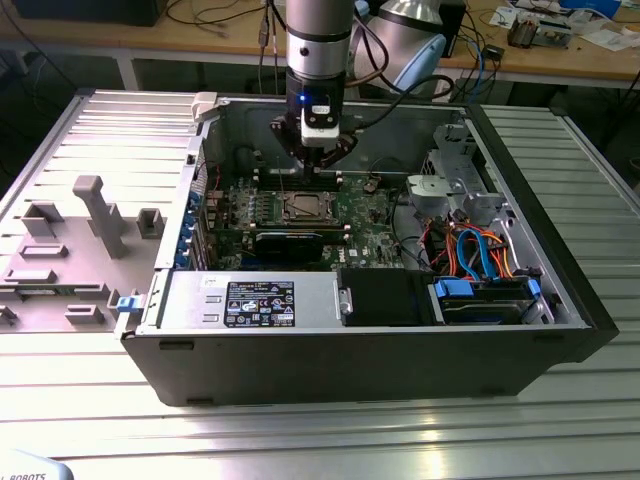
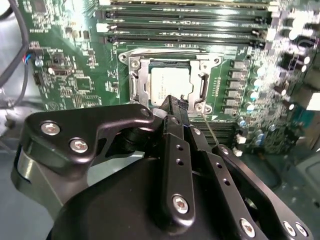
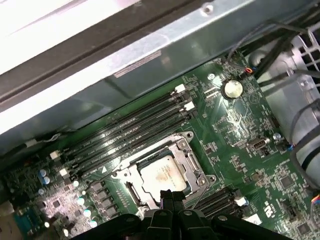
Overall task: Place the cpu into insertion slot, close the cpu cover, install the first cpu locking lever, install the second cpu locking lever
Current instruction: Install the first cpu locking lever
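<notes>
Nearest you in the second wrist view, your tool (image 2: 172, 104) has its fingers drawn together, or very nearly so, with nothing that you can see between them. Its tips hang just over the near edge of the socket, close above the cpu (image 2: 170, 82) but, as far as you can judge, not touching it.

The cpu lies flat inside the insertion slot (image 1: 305, 207), near the middle of the green board (image 2: 75, 75), so you can count the first step as done. The cpu cover (image 2: 141, 82) looks to be down as well: its silver frame lies around the chip's grey top, which shows through the window. A thin locking lever (image 2: 210, 129) runs out from the socket's corner beside the tool and appears to stand free of its catch, so treat it as not yet installed. You cannot tell how the other lever stands.

Beyond the socket run the long memory slots (image 2: 185, 25), then the grey case wall (image 3: 150, 45). The computer case (image 1: 350, 370) itself rests near the middle of the counter (image 1: 560, 400).
</notes>
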`<state>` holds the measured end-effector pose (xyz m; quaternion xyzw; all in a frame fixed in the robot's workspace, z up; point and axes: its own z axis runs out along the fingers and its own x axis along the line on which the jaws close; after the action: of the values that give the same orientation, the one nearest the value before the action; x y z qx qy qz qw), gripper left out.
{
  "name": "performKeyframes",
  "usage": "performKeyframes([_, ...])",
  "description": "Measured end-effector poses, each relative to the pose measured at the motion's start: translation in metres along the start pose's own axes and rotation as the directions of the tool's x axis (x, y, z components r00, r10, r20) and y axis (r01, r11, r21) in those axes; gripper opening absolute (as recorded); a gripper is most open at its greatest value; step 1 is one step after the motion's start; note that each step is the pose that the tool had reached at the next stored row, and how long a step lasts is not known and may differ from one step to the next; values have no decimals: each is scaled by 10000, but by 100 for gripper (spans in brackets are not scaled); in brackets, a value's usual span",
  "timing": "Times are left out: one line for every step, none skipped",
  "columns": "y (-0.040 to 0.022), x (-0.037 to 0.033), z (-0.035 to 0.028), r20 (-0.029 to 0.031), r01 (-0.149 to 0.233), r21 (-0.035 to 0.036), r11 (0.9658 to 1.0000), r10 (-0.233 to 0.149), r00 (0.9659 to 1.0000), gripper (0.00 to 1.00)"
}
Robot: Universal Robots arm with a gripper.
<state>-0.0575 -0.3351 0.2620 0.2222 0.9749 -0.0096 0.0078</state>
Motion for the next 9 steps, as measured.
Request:
performKeyframes([0, 0, 0, 5, 169, 0, 9999, -169, 9999, 11])
performKeyframes([0, 0, 0, 12, 389, 3, 9992, -389, 9992, 11])
performKeyframes([0, 0, 0, 19, 579, 9, 9983, -579, 9983, 11])
performKeyframes([0, 0, 0, 27, 785, 17, 9969, -785, 9969, 11])
performKeyframes([0, 0, 0, 33, 936, 25, 9956, -936, 9956, 11])
performKeyframes([0, 0, 0, 41, 1114, 35, 9938, -1114, 9938, 11])
performKeyframes([0, 0, 0, 49, 1280, 47, 9918, -1280, 9918, 11])
performKeyframes([0, 0, 0, 60, 1513, 64, 9885, -1513, 9885, 11])
performKeyframes([0, 0, 0, 67, 1687, 76, 9856, -1688, 9856, 11])
